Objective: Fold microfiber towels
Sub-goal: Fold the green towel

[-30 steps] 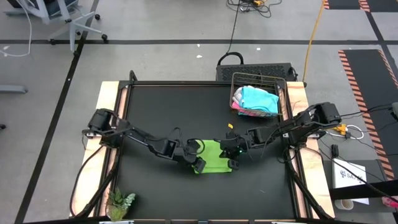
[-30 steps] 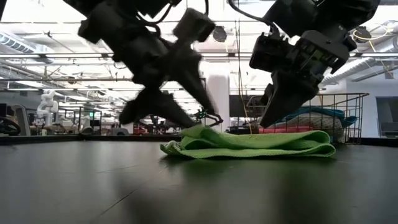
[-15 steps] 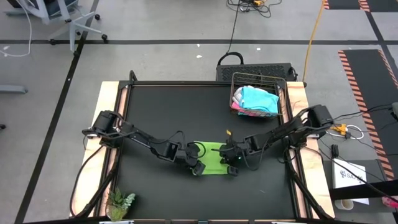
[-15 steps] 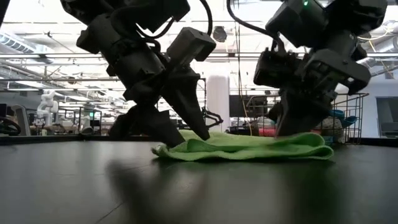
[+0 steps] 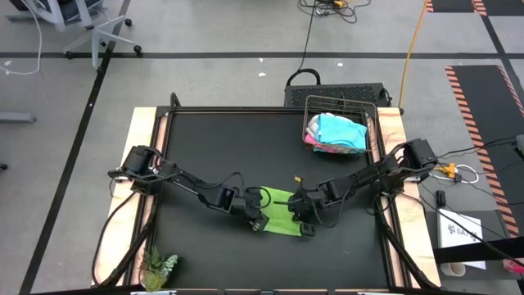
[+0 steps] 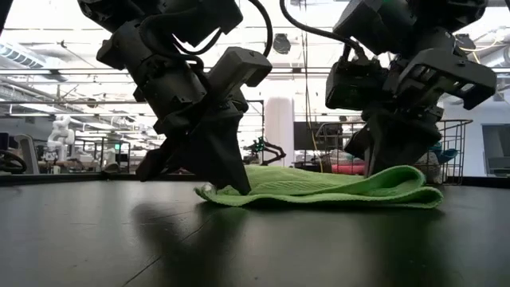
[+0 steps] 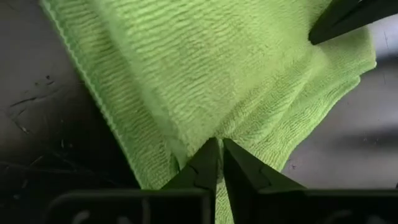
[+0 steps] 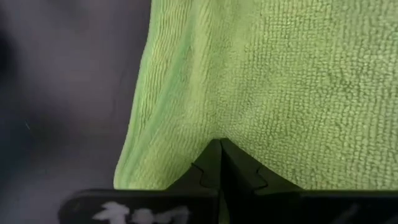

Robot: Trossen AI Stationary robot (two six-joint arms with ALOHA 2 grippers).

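Step in hand, by my reading: a fold of the lime green microfibre towel (image 5: 277,215), which lies below centre in the high view on the black bench (image 5: 213,147), already doubled into layers as seen in the low view.

Left gripper (image 5: 258,220) sits at the towel's left edge, right gripper (image 5: 304,224) at its right edge. Both wrist views show the jaws closed to a narrow tip with green cloth at the point; the left may pinch it, the right only presses on it.

Next move likely calls for the left gripper to open and the towel to be straightened where it lies.

The remaining soft cloths, light blue and pink (image 5: 336,131), sit heaped in the wire basket (image 5: 376,115), upper right of the high view.
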